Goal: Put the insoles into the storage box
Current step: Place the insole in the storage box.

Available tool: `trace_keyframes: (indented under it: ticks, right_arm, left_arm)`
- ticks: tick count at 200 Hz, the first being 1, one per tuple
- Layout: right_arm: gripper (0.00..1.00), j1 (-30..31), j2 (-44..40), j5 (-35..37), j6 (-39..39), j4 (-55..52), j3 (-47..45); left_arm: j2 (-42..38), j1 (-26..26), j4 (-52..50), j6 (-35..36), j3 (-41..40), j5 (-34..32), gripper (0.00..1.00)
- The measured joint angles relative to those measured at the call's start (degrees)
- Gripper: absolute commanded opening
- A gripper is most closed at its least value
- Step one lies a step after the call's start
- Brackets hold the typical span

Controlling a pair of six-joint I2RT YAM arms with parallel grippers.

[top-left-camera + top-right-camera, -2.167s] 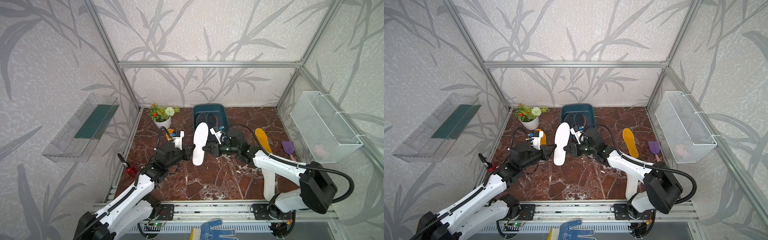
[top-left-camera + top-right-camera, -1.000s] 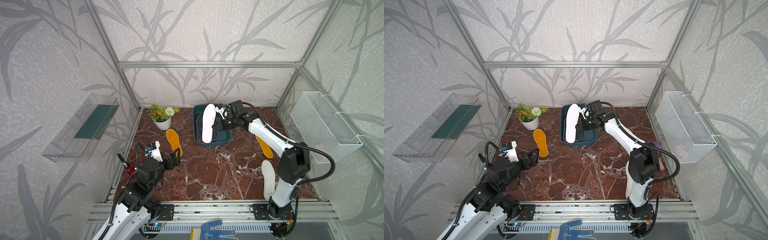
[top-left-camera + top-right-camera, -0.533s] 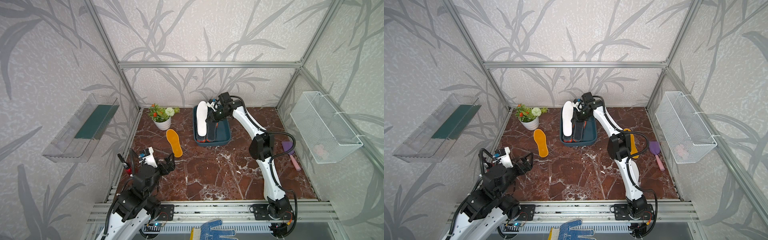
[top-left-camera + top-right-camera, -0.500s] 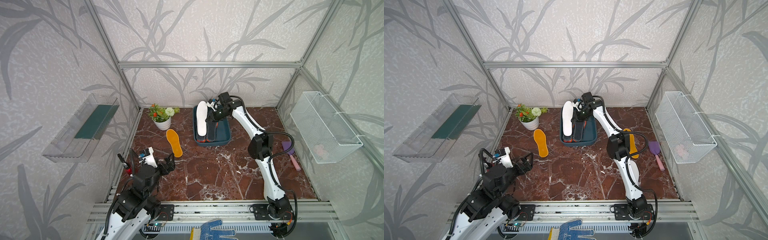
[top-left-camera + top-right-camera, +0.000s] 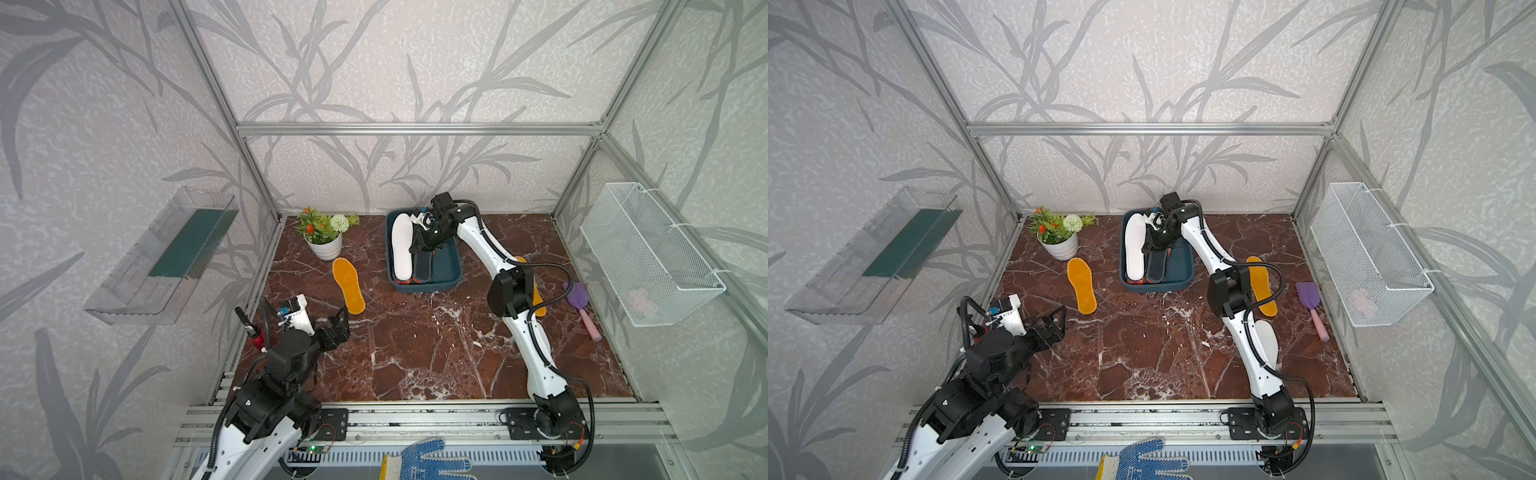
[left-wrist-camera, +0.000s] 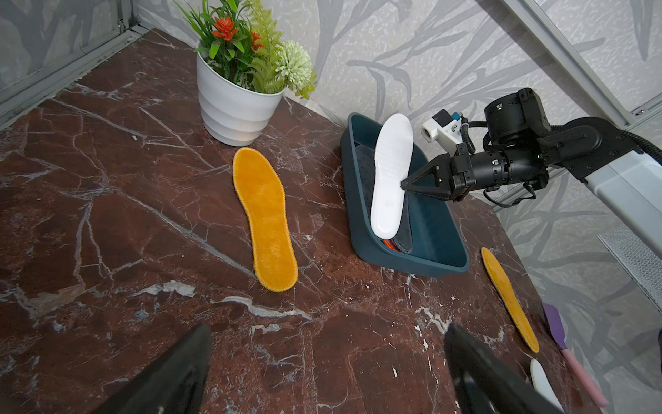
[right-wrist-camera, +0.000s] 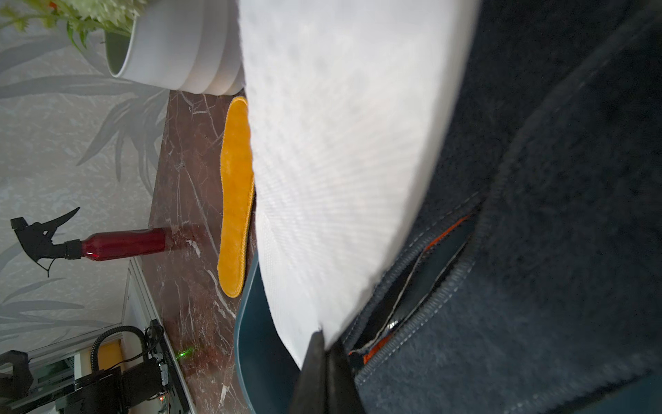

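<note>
Pinching the white insole [image 5: 402, 245] by its right long edge, about midway along, the right jaws are pressed together on it, with the right arm [image 5: 478, 241] stretched out over the storage box [image 5: 428, 286]. The insole's long axis runs the same way as the box's, front to back. The left wrist view shows it tilted: its near end is down inside on the dark grey felt insoles [image 6: 403, 229], and its far end is lifted above the back rim. The jaws reach it sideways, across the box, so opening them should let it fall flat. I judge that the raised far end may catch on the rim unless it is lowered first.

The left arm [image 5: 291, 353] hangs well above the front left of the surface [image 5: 415, 353], with the left jaws spread wide and empty. A mustard insole [image 5: 348, 286] lies flat just ahead of them, its long axis pointing away toward the plant pot [image 5: 326, 249]. This arm is clearly the nearer one to it. A second mustard insole [image 5: 1262, 297] and a second white insole [image 5: 1271, 340] lie beside the right arm, partly hidden by it.
</note>
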Motion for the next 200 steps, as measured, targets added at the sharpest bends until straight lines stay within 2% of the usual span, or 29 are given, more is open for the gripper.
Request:
trace_keyframes:
  ticks: [49, 60, 79, 114, 149, 176, 200]
  right_arm:
    - [0.02, 0.2, 2.3, 0.9, 0.9, 1.6, 1.9]
    - [0.1, 0.2, 3.2, 1.2, 1.1, 1.8, 3.1]
    - [0.35, 0.3, 4.3, 1.9, 1.8, 1.9, 4.7]
    - [0.59, 0.4, 4.4, 3.5, 1.9, 2.0, 5.6]
    - [0.66, 0.8, 3.7, 8.2, 1.2, 0.5, 5.6]
    - [0.69, 1.7, -2.8, 14.0, -0.2, -0.1, 0.7]
    - [0.78, 3.8, -18.0, 20.4, -1.5, 5.0, -16.3]
  left_arm:
    - [0.0, 0.0, 0.0, -0.1, 0.0, -0.2, 0.99]
    - [0.1, 0.0, 0.0, -0.1, 0.0, -0.2, 0.99]
    - [0.1, 0.0, 0.0, -0.1, 0.0, -0.3, 0.99]
    - [0.6, 0.0, 0.0, -0.1, 0.0, -0.5, 0.99]
    - [1.1, 0.0, 0.1, -0.1, 0.0, -0.6, 0.99]
    - [1.3, 0.0, 0.3, -0.1, 0.0, -0.6, 0.99]
    - [2.3, 0.0, 1.1, -0.1, 0.0, -0.6, 0.99]
